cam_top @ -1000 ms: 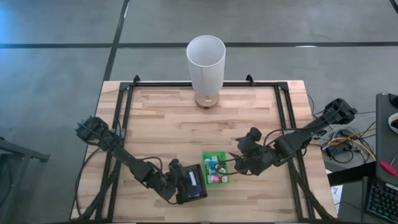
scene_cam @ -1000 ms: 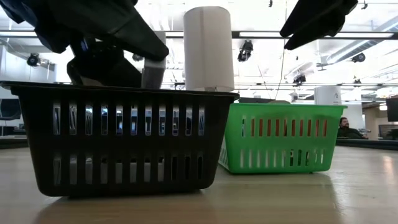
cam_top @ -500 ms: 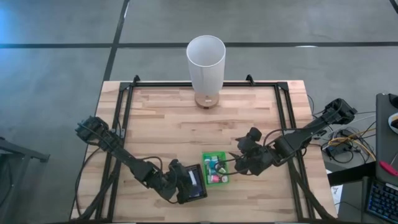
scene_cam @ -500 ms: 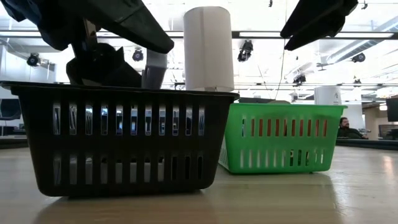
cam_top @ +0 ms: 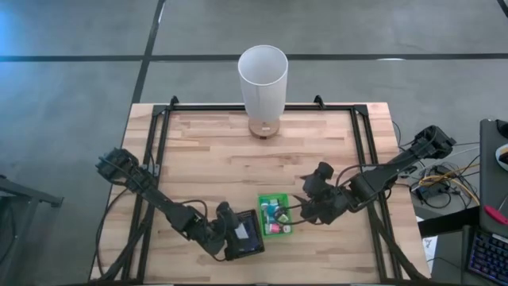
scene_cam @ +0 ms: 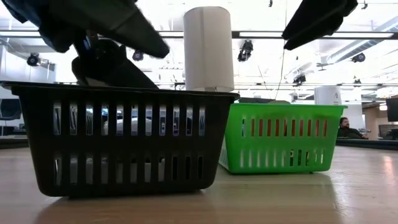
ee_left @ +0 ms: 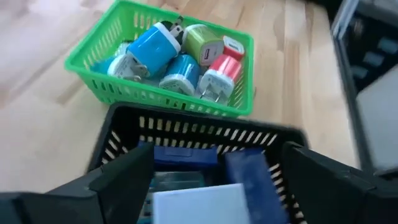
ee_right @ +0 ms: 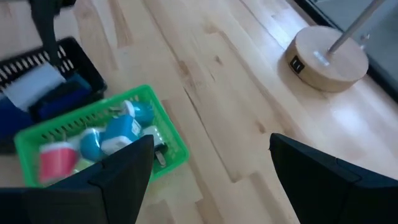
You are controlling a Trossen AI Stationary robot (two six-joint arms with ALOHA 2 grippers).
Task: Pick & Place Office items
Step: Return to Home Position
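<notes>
The office items are small plug chargers and flat boxes. Blue, green and pink ones (ee_left: 180,59) lie in the green basket (cam_top: 275,215). A white one (ee_left: 199,202) and dark blue ones (ee_left: 249,174) lie in the black basket (cam_top: 248,233). The two baskets stand side by side on the wooden table near its front edge. My left gripper (ee_left: 217,186) hangs open just above the black basket, with nothing between its fingers. My right gripper (ee_right: 211,168) stands open above the table, to the right of the green basket (ee_right: 99,146), holding nothing.
A tall white cylinder (cam_top: 263,75) on a round wooden base (ee_right: 326,56) stands at the table's far edge, in the middle. Bare wood lies between it and the baskets. A black frame (cam_top: 163,143) runs along the table's sides. A person (scene_cam: 344,127) sits far behind.
My left gripper has opened above the black basket. The whitish item that showed between its fingers in the low view is gone from there. Both arms have stayed in place.
</notes>
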